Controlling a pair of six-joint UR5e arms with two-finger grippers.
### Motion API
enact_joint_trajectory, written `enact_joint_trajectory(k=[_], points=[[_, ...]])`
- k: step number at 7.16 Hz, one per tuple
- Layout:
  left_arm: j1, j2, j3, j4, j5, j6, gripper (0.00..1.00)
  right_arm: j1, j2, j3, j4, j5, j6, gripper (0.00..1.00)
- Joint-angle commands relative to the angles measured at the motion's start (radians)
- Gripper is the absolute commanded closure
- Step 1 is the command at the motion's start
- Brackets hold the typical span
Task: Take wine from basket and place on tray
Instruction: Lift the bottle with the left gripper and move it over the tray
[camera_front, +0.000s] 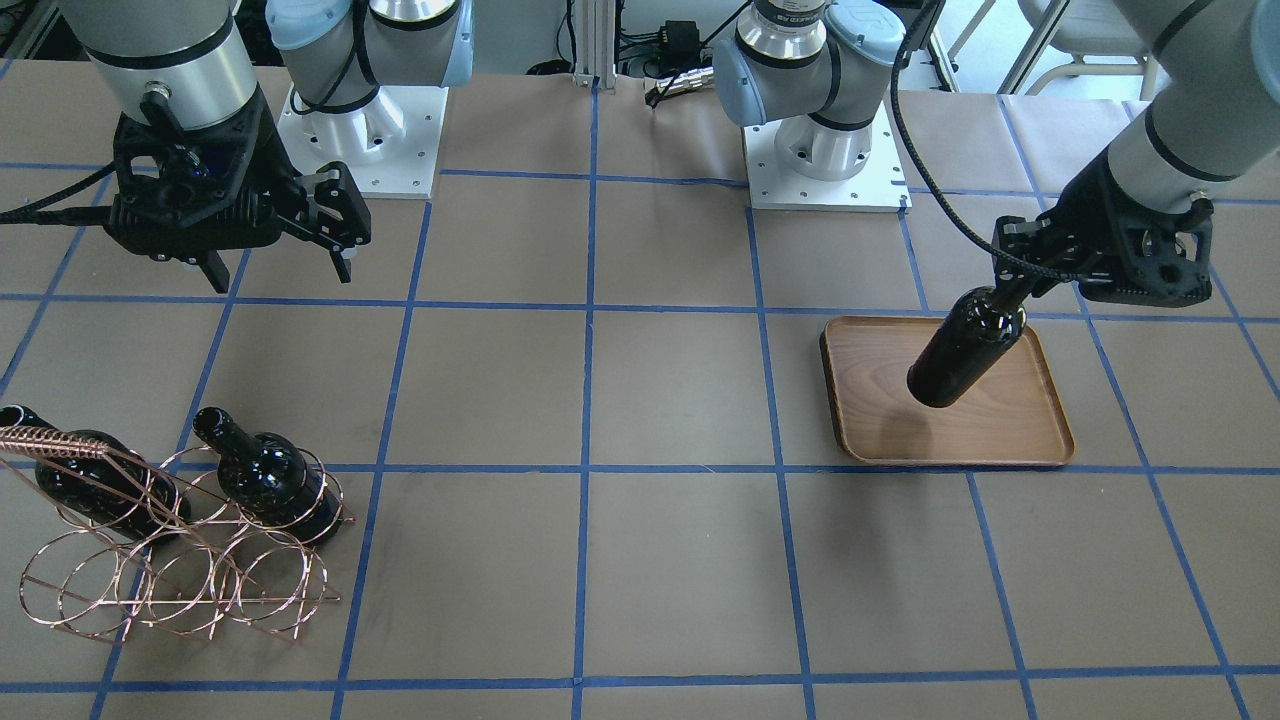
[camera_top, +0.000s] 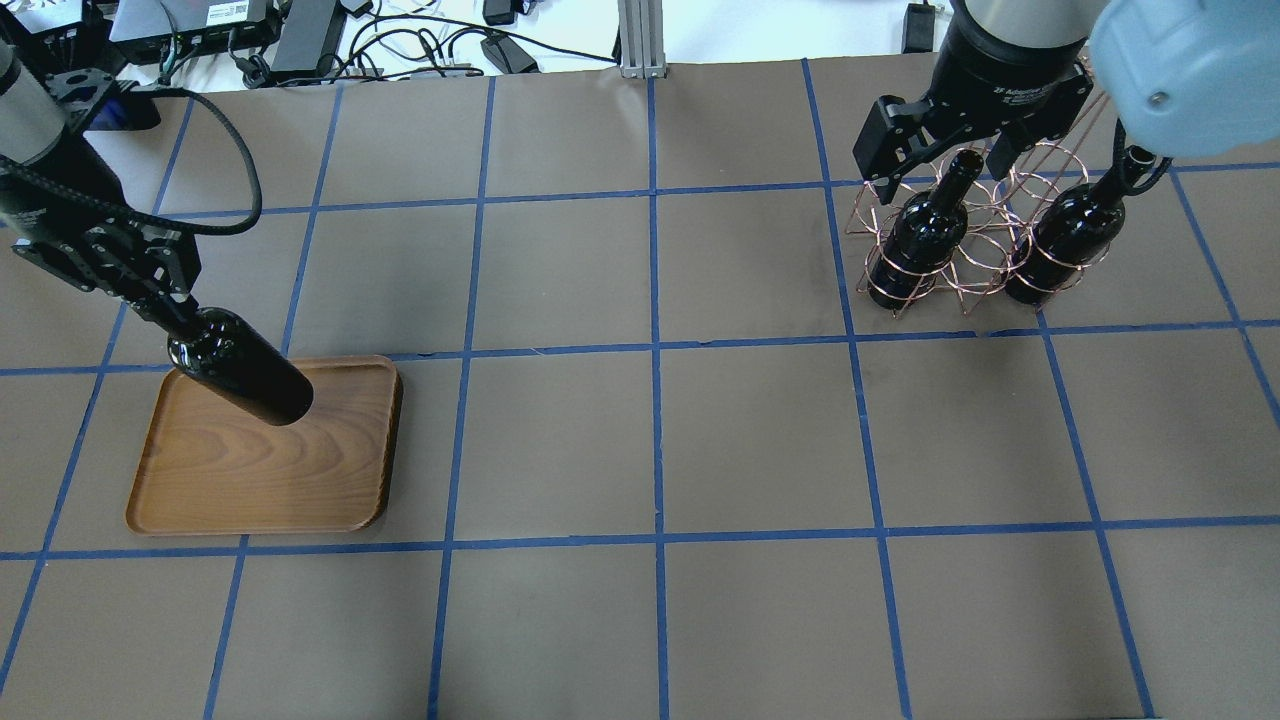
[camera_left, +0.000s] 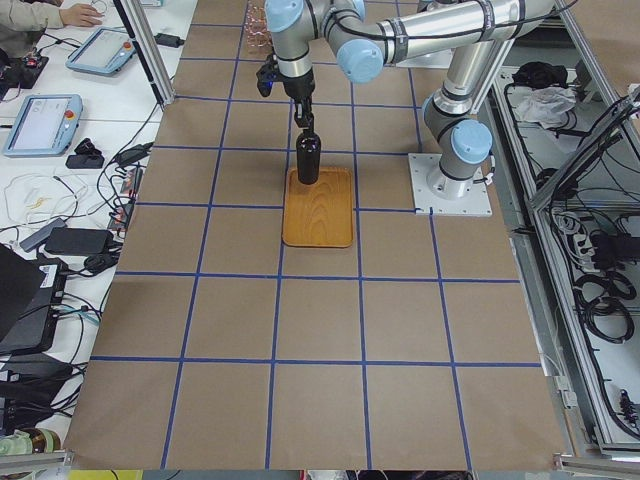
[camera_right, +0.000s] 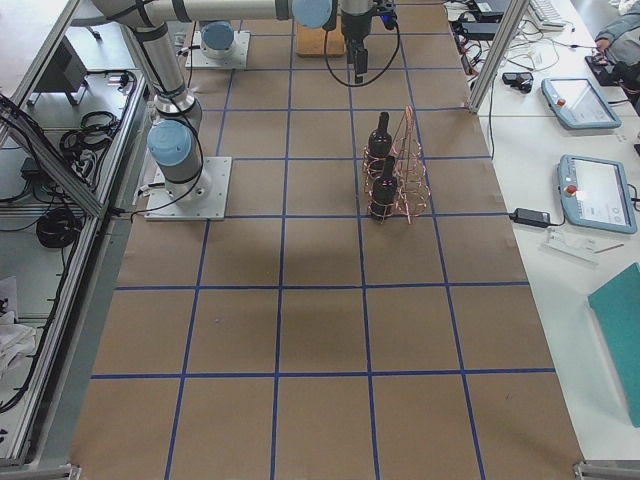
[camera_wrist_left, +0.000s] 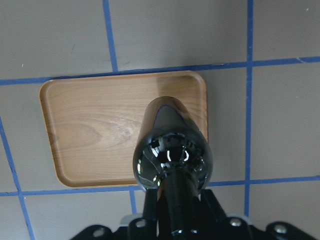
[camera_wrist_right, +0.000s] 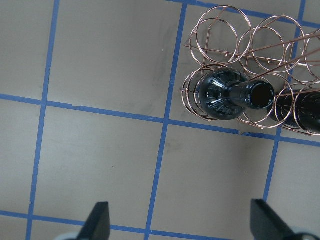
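My left gripper (camera_front: 1012, 288) is shut on the neck of a near-black wine bottle (camera_front: 965, 352). It holds the bottle upright over the robot-side part of the wooden tray (camera_front: 1000, 432); I cannot tell whether the base touches it. The overhead view shows the gripper (camera_top: 165, 310), the bottle (camera_top: 240, 365) and the tray (camera_top: 250, 480) at the left. My right gripper (camera_top: 945, 140) is open and empty, hovering over the copper wire basket (camera_top: 960, 270). Two more bottles stand in its rings, one (camera_top: 915, 235) below the gripper and one (camera_top: 1065, 235) beside it. The right wrist view shows the nearer bottle's open mouth (camera_wrist_right: 260, 94).
The table is covered in brown paper with a grid of blue tape lines (camera_top: 655, 350). Both arm bases (camera_front: 825, 150) stand at the robot side. Cables and electronics (camera_top: 300, 30) lie beyond the far table edge.
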Motion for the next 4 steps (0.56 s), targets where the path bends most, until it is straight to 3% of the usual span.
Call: enact_joint_trajectory(k=[1, 4], points=[[0.091, -0.005, -0.083, 0.067, 0.0, 0.079, 1.0, 0.0, 0.0, 0.0, -0.001, 0.0, 0.002, 0.0], [0.111, -0.03, -0.086, 0.069, 0.001, 0.078, 1.0, 0.0, 0.0, 0.0, -0.037, -0.002, 0.0, 0.0]])
